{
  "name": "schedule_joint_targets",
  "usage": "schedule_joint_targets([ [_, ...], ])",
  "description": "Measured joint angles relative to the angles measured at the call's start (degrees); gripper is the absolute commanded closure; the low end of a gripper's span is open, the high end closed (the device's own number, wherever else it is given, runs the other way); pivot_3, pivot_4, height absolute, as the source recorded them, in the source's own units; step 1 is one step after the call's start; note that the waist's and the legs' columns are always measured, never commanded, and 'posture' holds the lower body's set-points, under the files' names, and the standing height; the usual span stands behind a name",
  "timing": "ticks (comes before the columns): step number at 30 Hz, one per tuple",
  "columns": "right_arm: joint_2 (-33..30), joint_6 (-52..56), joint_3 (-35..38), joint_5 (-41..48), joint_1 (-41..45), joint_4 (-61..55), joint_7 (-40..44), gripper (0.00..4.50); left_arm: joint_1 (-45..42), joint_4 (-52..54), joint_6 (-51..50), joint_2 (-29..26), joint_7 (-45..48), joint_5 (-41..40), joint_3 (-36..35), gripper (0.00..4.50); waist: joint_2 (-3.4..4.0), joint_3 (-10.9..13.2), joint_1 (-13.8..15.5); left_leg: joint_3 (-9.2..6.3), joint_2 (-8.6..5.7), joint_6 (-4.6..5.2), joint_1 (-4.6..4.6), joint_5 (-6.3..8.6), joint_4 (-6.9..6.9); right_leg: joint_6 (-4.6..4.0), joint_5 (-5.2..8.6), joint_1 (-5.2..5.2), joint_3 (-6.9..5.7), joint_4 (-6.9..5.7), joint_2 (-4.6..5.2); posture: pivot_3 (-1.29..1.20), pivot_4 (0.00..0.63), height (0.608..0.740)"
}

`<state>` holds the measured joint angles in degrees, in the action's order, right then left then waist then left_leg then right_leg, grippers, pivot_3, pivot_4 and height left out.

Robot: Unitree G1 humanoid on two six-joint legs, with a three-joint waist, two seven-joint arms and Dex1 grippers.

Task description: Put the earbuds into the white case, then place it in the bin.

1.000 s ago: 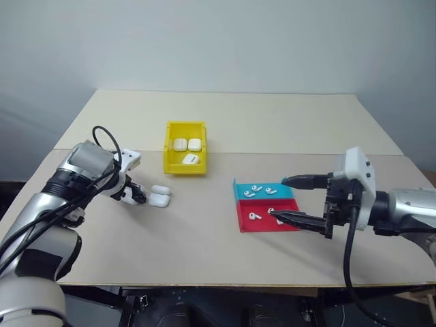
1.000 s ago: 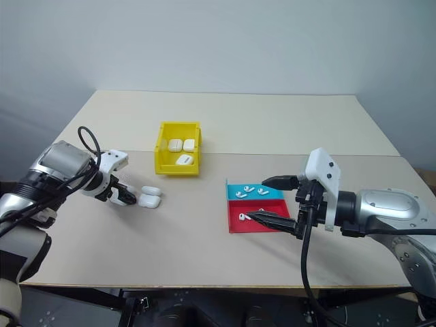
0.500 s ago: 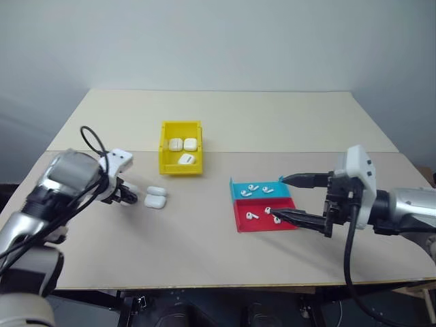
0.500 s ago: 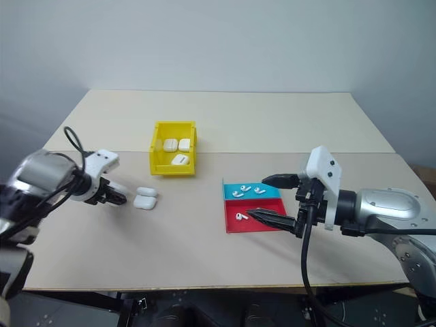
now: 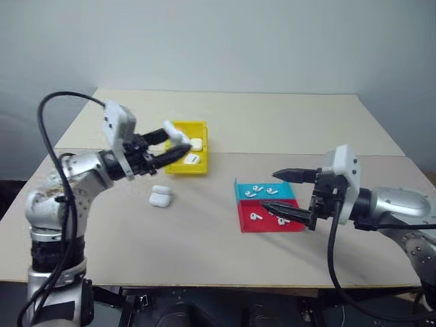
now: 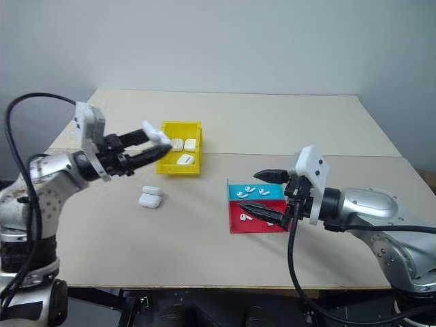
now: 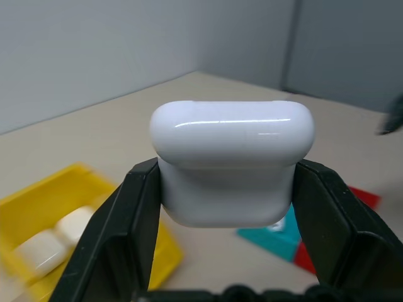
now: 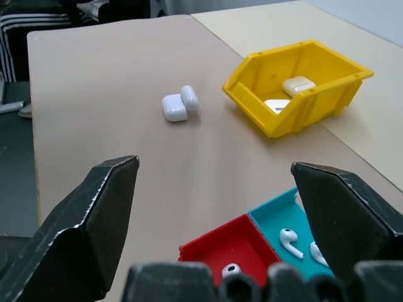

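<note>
Up off the table [image 5: 286,116], the left gripper [image 5: 178,144] is clamped on a white case [image 5: 179,136], its two black fingers pressing the case's sides with the rounded lid end poking out past the tips. From the head camera the held case hangs in the air in front of the left part of the yellow bin [image 5: 201,165], clear of its walls.

Inside the bin lie other white cases [image 5: 196,144]: one toward the far wall and one lying flat nearer the front wall, while the gripper hides part of the interior, so a full count cannot be made. One more case [image 5: 161,197] sits on the bare tabletop just in front of the bin, lid flipped open, toward the table's left side.

Right of centre, two low trays stand touching each other: the blue tray [image 5: 289,188] behind and the red tray [image 5: 245,219] in front. Several earbuds [image 5: 257,189] lie loose in the blue one and a few more [image 5: 255,216] in the red one.

The right gripper [image 5: 277,191] hovers at the right edge of these trays with its fingers spread wide, one over each tray, holding nothing.

No lettering or brand mark can be read on any item. The far half of the table, its near strip and the stretch between bin and trays are open surface.
</note>
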<state>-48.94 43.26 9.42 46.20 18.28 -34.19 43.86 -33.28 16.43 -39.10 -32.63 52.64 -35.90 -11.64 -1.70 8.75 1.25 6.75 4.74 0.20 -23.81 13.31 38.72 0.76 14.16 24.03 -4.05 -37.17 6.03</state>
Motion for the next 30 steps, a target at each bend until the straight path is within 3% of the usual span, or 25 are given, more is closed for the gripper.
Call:
schedule_joint_targets([
  [5, 0.2, -2.0, -1.5, -2.2, 0.9, 1.1, 1.7, 0.00, 0.2, 0.2, 4.1, 4.0, 10.0, -6.8, 3.3, 1.70, 0.00, 0.0, -0.3, -0.03, 0.02, 0.01, 0.04, 0.00, -0.01, 0.00, 0.00, -0.03, -0.01, -0.02, -0.05, 0.00, 0.150, 0.740],
  [12, -1.8, -3.9, -6.7, -7.9, 3.7, 4.3, 5.8, 0.00, 2.9, -1.7, 8.2, 5.8, 18.9, -10.4, 5.1, 1.70, 0.04, 0.0, -0.9, -0.02, 0.03, 0.01, 0.04, 0.00, -0.02, 0.00, 0.00, 0.01, 0.03, 0.00, -0.06, 0.00, 0.150, 0.740],
  [21, -9.1, 2.5, -21.1, -18.7, 16.7, 8.8, 9.5, 0.00, 8.6, -1.4, 12.9, 4.0, 21.9, -9.4, 5.9, 1.70, 0.06, 0.0, -0.6, -0.04, 0.07, 0.02, 0.03, 0.01, -0.02, 0.00, 0.01, 0.01, 0.01, 0.02, -0.10, 0.00, 0.150, 0.740],
  [30, -9.2, 6.9, -33.3, -29.1, 21.5, 12.9, 13.2, 0.00, 8.5, -1.0, 12.6, 3.8, 20.0, -9.6, 6.2, 1.70, 0.06, 0.0, -0.6, -0.01, 0.07, 0.03, -0.02, 0.02, 0.00, 0.00, 0.00, 0.07, 0.03, 0.04, -0.08, 0.00, 0.150, 0.740],
])
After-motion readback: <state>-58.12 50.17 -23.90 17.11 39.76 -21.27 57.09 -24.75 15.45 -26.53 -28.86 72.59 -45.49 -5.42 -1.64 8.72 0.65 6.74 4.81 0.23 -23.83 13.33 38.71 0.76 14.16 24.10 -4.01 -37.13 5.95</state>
